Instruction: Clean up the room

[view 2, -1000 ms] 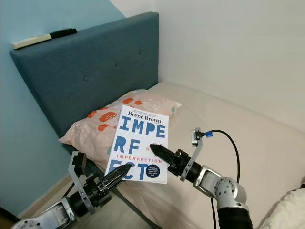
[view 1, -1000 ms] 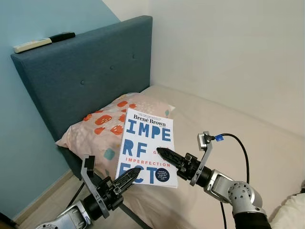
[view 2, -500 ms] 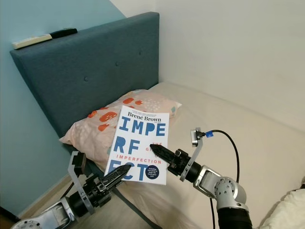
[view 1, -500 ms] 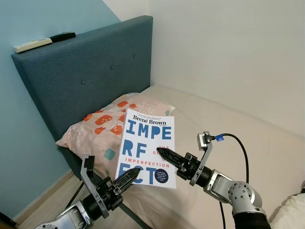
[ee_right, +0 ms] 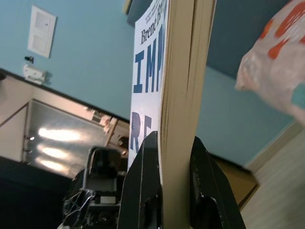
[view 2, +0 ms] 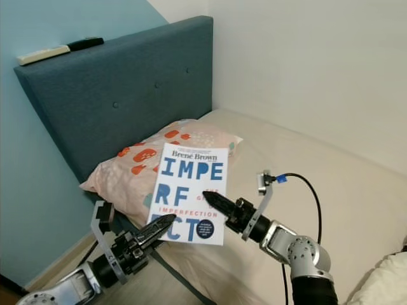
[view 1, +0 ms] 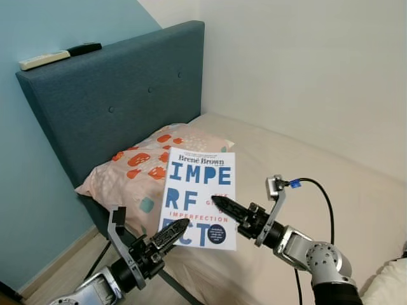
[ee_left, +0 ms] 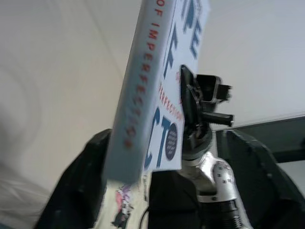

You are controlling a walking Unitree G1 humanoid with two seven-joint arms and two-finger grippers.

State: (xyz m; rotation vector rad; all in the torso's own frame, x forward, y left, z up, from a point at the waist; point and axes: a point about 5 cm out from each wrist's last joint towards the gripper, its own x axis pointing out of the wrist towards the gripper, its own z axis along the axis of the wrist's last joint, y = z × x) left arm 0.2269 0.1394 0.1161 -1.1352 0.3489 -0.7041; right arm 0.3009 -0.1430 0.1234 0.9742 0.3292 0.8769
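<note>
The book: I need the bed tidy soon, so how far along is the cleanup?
Done: the book is lifted off the bed. In hand: the right gripper clamps its page edge, the left gripper at its lower corner. Left: putting it away; two remotes sit on the headboard.

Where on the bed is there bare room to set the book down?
The bare mattress is free between the patterned pillow and the wall, and toward the white bedding at the corner. The headboard end is crowded by the pillow. The right gripper clamps the book; the left gripper is at its lower corner.
</note>
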